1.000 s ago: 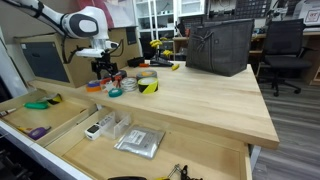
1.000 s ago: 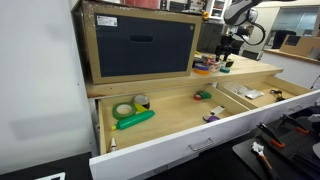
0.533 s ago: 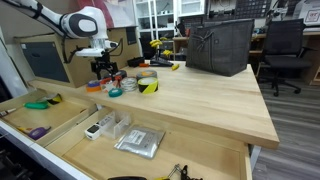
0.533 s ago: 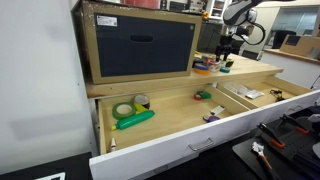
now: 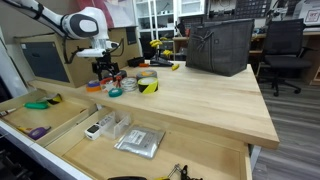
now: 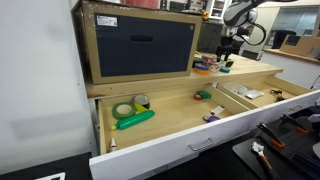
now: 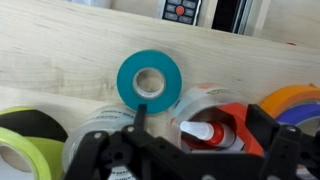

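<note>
Nothing has moved since the earlier frames: your gripper [image 5: 103,69] hovers unchanged above the tape rolls on the bench top [image 5: 200,100]. Its jaws stand released, grasping nothing. In the wrist view, the clear tape roll [image 7: 203,102] lies between the fingers, with the teal tape roll [image 7: 125,80] just beyond it.

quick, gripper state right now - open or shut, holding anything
gripper: open, holding nothing; it hangs above the clear plastic tape roll with a red centre, next to the round teal tape roll

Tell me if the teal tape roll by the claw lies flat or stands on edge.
Flat: in the wrist view the teal tape roll shows its whole ring and centre hole.
</note>
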Robot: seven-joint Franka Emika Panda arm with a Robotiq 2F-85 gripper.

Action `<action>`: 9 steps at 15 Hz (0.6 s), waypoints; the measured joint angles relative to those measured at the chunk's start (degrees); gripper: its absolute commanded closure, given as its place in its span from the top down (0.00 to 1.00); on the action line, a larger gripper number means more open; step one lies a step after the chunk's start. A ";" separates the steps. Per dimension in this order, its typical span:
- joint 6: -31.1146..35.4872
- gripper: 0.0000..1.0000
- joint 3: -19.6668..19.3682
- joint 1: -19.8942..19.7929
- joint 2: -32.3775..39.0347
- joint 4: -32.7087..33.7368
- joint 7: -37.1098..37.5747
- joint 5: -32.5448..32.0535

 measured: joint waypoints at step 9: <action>0.30 0.74 0.00 0.20 1.31 1.65 0.00 0.00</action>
